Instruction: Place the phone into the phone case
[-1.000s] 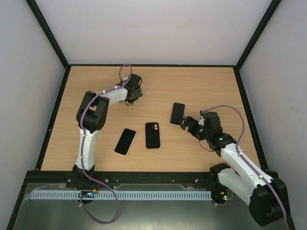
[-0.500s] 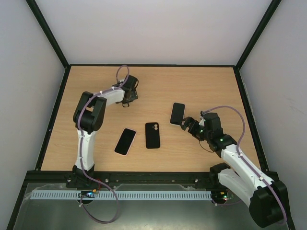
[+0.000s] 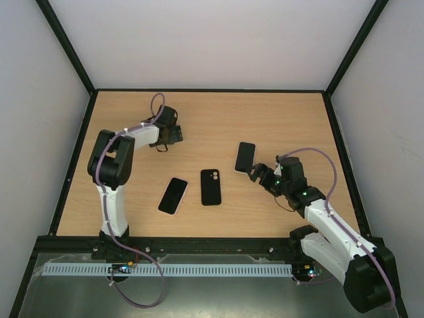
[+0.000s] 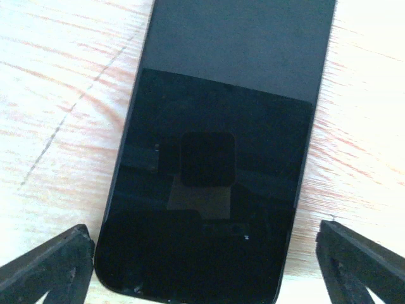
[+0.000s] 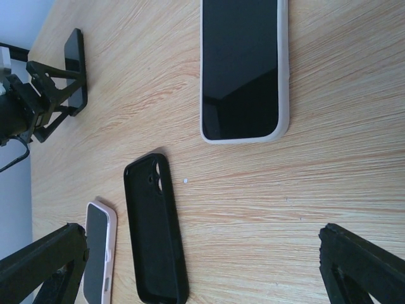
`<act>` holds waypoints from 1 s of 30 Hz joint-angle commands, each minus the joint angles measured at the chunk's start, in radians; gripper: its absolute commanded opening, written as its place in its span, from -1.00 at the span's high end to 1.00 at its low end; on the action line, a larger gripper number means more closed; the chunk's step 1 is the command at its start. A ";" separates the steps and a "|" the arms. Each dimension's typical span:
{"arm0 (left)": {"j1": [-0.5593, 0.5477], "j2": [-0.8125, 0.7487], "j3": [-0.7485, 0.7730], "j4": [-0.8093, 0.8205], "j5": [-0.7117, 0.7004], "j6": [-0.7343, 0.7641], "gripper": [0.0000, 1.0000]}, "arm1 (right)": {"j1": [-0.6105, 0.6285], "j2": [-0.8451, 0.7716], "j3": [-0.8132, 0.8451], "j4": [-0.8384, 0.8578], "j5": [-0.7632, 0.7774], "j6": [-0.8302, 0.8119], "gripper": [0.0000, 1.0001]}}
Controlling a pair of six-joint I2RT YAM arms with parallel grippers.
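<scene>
1. L gripper is hanging low over the far-left part of the desk, its fingers standing spread wide and pinching nothing.
2. A bare black phone is lying flat on the desk betw. those fingers, glossy face up. Wood is showing on each side of it, so no contact is visible.
3. R gripper is hovering right of centre, spread wide too and holding nothing.
4. Just beyond it, a cased phone w/ a pale rim is lying screen up.
5. An empty black phone case is lying near desk centre w/ its camera cutout at the far end, well apart from the bare phone.
6. A second cased phone, also pale-rimmed, is lying just left of the black case, slightly tilted and not touching it.
</scene>
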 commanded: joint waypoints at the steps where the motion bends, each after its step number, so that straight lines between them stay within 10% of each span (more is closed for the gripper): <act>1: 0.035 -0.023 0.034 0.020 0.059 0.107 -0.99 | 0.007 -0.031 0.002 -0.011 0.015 -0.008 -0.95; 30: 0.033 0.213 0.277 -0.080 -0.050 0.218 -0.80 | 0.006 -0.033 0.014 -0.023 0.049 -0.015 -0.95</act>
